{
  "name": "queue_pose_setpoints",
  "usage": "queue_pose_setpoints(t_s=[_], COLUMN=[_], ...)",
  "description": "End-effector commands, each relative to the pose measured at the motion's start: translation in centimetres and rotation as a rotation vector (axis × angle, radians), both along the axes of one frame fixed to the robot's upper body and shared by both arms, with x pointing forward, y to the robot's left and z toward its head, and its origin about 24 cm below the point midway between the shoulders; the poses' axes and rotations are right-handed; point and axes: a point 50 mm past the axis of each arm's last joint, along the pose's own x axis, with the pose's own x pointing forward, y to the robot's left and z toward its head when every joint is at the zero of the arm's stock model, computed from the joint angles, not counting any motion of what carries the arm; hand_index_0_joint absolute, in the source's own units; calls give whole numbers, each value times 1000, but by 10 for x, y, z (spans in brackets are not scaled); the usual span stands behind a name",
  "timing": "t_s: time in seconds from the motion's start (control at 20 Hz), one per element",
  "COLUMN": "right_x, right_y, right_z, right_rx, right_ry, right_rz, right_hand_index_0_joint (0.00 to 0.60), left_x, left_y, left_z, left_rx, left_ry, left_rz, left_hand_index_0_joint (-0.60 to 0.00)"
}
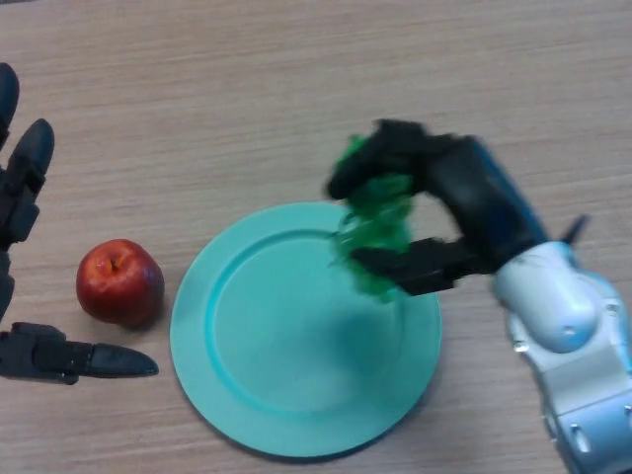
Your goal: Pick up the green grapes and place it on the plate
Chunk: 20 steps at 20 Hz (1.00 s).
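A bunch of green grapes hangs over the right part of the teal plate, held above it. My right hand comes in from the right and is shut on the grapes, fingers over the top and thumb underneath. Part of the bunch is hidden by the fingers. My left hand rests at the far left edge with its fingers straight, holding nothing, well away from the plate.
A red apple sits on the wooden table just left of the plate, between the plate and my left hand.
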Motion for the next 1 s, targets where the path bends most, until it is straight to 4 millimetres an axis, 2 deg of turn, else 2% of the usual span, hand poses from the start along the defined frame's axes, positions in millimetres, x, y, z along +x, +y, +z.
queue_pose_setpoints(t_s=[0.05, 0.1, 0.25, 0.35, 0.4, 0.45, 0.5, 0.75, 1.0], right_x=[-8, -11, -12, -12, -12, -13, -16, -22, -34], right_y=[12, 21, 30, 31, 32, 32, 33, 23, -16], right_z=[43, 44, 45, 44, 45, 45, 48, 52, 64], right_rx=[83, 93, 25, -7, -21, -29, -25, 38, 137], right_ry=[-241, -244, -269, -275, -280, -284, -282, -239, -242], right_rz=[30, 59, 63, 59, 64, 72, 94, 101, 23], right_hand_index_0_joint=[600, 600, 600, 402, 252, 152, 7, 0, 0], left_x=[-16, -17, -18, -19, -19, -19, -20, -18, -17], left_y=[13, 15, 18, 18, 18, 18, 16, 11, 2], left_z=[31, 30, 28, 27, 26, 26, 26, 28, 31], left_rx=[52, 47, 47, 45, 46, 48, 53, 64, 65], left_ry=[-239, -237, -239, -242, -241, -241, -240, -232, -221], left_rz=[35, 41, 59, 64, 65, 65, 62, 47, 9], left_hand_index_0_joint=[0, 0, 0, 0, 0, 0, 0, 0, 0])
